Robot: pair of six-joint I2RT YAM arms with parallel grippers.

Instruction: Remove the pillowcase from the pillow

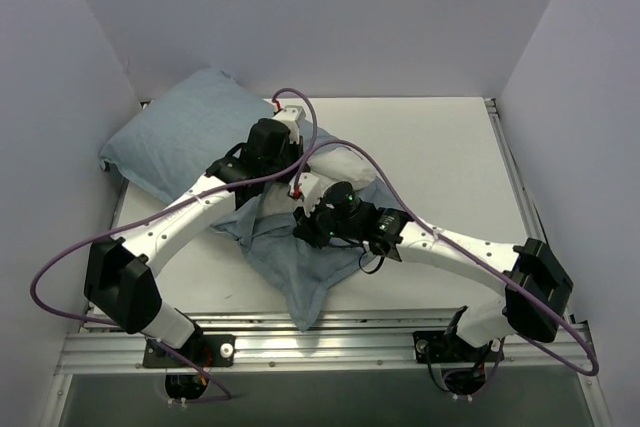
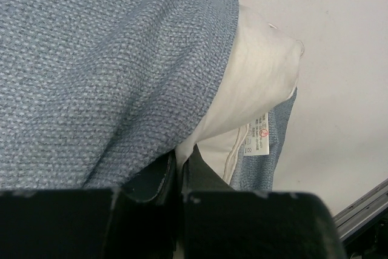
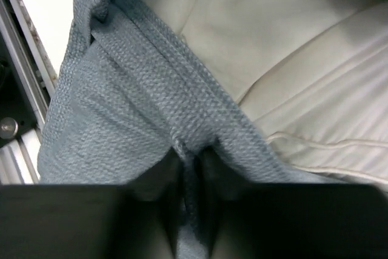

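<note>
Both arms are seen reaching in over the pillowcase (image 1: 190, 132), and much of its middle is hidden from above by their black wrists; purple cables (image 1: 296, 90) are looped over arms and fabric alike; a slotted metal rail (image 1: 330, 347) is fixed along the near edge, by the arm bases. The pillowcase (its light blue weave outward) is laid slantwise from the far left corner toward the centre, with a loose tail trailing toward the rail; the white pillow (image 1: 345, 162) is bared at the open end, and a small printed label (image 2: 257, 137) is sewn at its seam. The left gripper (image 2: 180, 171) is set at the hem with its jaws together; whether cloth is pinched there cannot be told. The right gripper (image 3: 193, 165) is clamped on a bunched fold of the pillowcase, just beside the pillow. Everything is carried on a pale table (image 1: 440, 157), enclosed by plain white walls (image 1: 350, 7).
</note>
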